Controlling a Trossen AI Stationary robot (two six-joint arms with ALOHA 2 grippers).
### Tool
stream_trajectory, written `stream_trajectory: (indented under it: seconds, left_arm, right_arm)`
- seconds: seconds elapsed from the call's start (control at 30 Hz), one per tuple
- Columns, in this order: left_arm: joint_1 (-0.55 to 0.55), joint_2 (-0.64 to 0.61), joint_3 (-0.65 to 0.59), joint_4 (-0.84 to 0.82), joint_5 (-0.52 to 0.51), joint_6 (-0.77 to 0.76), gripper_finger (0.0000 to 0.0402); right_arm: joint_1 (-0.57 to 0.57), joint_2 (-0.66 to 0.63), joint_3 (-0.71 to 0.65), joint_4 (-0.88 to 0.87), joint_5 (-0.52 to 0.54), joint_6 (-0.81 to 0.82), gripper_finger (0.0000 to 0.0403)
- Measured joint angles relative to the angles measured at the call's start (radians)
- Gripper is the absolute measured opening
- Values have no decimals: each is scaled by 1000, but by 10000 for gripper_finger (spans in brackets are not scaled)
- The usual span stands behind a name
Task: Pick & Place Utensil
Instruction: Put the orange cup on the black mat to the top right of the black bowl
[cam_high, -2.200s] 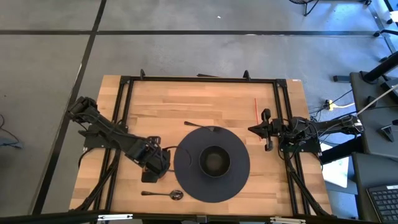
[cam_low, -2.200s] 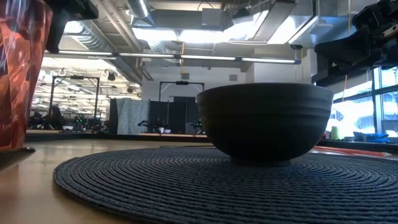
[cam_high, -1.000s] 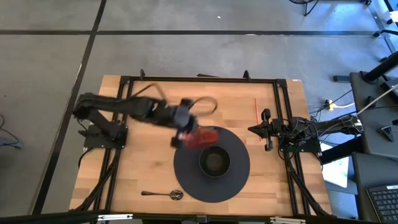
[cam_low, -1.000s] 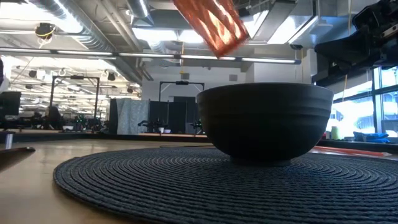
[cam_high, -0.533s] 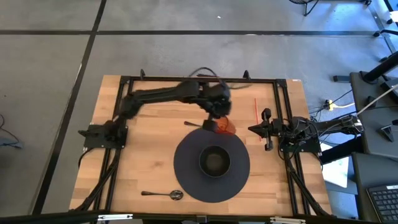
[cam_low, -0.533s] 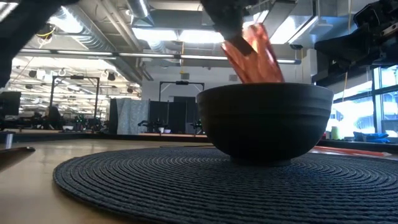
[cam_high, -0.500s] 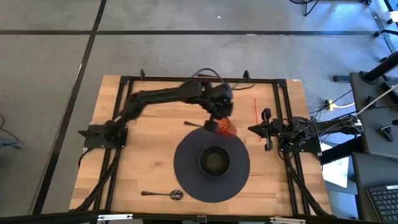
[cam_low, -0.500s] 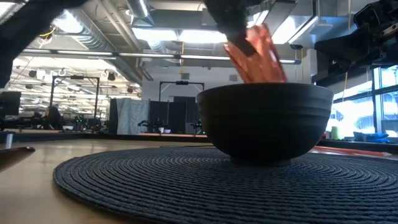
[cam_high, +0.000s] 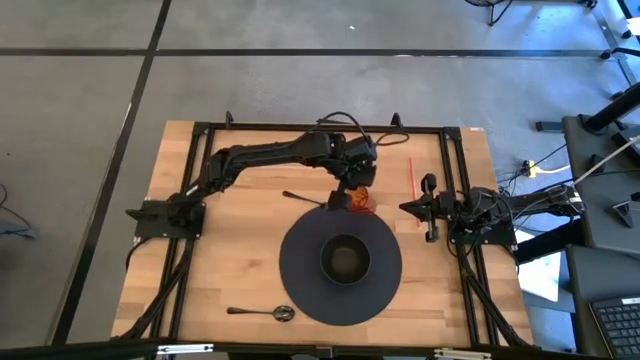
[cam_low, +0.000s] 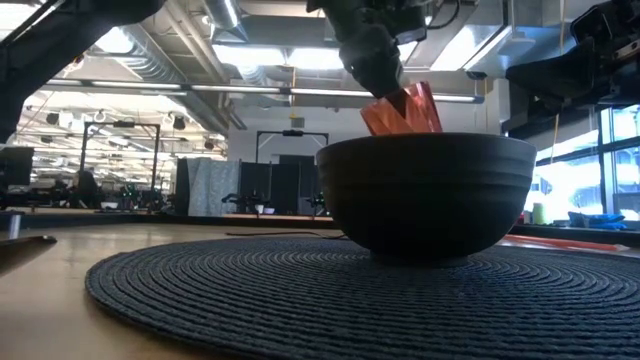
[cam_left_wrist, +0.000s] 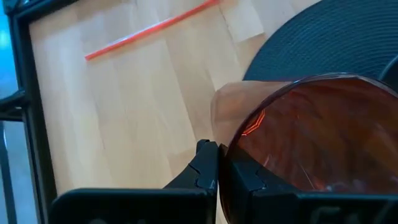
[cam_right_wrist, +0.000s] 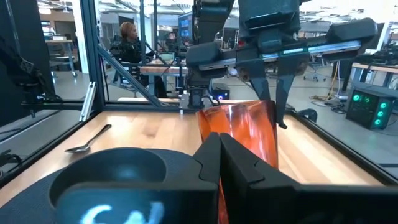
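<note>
Orange cup (cam_high: 362, 203) — tilted, in left pincer (cam_high: 352, 196)

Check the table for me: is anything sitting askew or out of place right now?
The left gripper is shut on a red cup, held tilted by the placemat's far edge. The spoon lies untouched at the near edge, and a thin red straw lies loose. Nothing is spilled.
</note>
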Motion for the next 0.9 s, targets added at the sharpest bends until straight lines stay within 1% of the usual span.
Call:
stream_trajectory:
  seconds: [0.17,0.3,0.47,0.9]
  left_arm:
    - [-4,0,0,-5,3,14,4]
    - [-14,0,-1,-47,3,6,4]
    - [-32,0,-35,-61,4,2,4]
    - [-35,38,-38,-4,7,-9,6]
  right_arm:
    - [0,0,0,0,0,12,4]
    - [0,0,0,-8,-3,20,4]
    - [0,0,0,-8,-3,19,4]
    - [0,0,0,-9,-3,19,4]
